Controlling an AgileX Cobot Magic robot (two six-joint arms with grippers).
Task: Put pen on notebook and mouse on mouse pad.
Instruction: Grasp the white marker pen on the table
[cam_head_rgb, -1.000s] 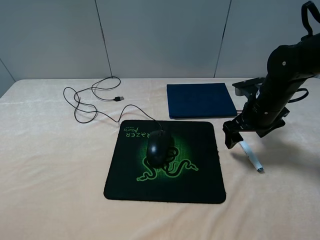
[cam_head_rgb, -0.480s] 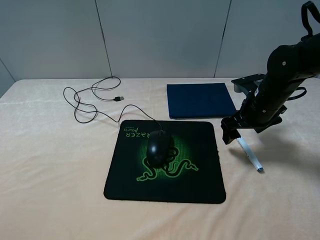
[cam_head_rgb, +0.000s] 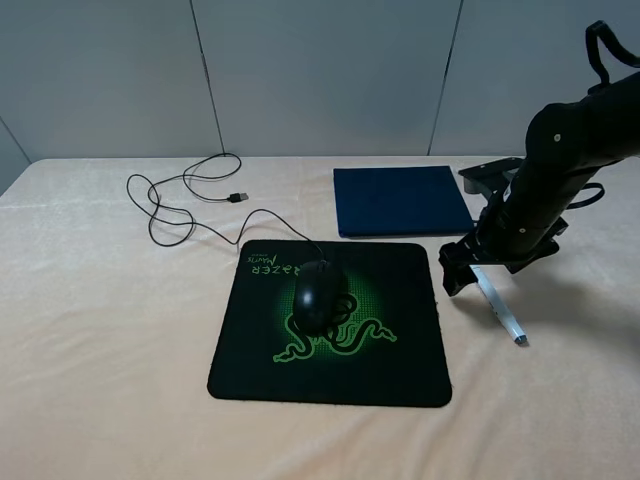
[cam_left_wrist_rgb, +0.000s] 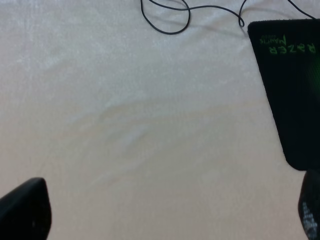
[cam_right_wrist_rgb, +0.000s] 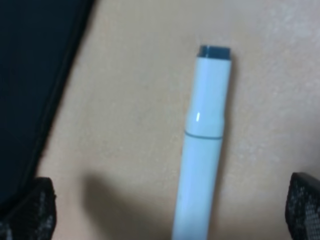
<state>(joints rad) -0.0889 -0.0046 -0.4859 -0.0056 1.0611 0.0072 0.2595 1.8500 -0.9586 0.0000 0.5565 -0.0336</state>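
The black mouse (cam_head_rgb: 318, 295) rests on the black-and-green mouse pad (cam_head_rgb: 400, 360), its cable (cam_head_rgb: 190, 215) looping off to the back left. Behind the pad lies the navy notebook (cam_head_rgb: 400, 200). The white pen (cam_head_rgb: 500, 308) lies on the cloth to the right of the pad. My right gripper (cam_head_rgb: 470, 272) hangs open just over the pen's far end. In the right wrist view the pen (cam_right_wrist_rgb: 202, 150) lies between the spread fingertips of the gripper (cam_right_wrist_rgb: 167, 212), untouched, with the pad's edge (cam_right_wrist_rgb: 30, 75) beside it. My left gripper (cam_left_wrist_rgb: 165, 215) is open over bare cloth.
A cream cloth covers the whole table (cam_head_rgb: 100, 350). The left wrist view shows the mouse pad's corner (cam_left_wrist_rgb: 292, 90) and a loop of cable (cam_left_wrist_rgb: 170, 20). The cable's USB plug (cam_head_rgb: 238, 197) lies at the back left. A grey wall stands behind.
The right arm has shifted a little to the left and towards the pen's far end. Pen, mouse and notebook have not moved.
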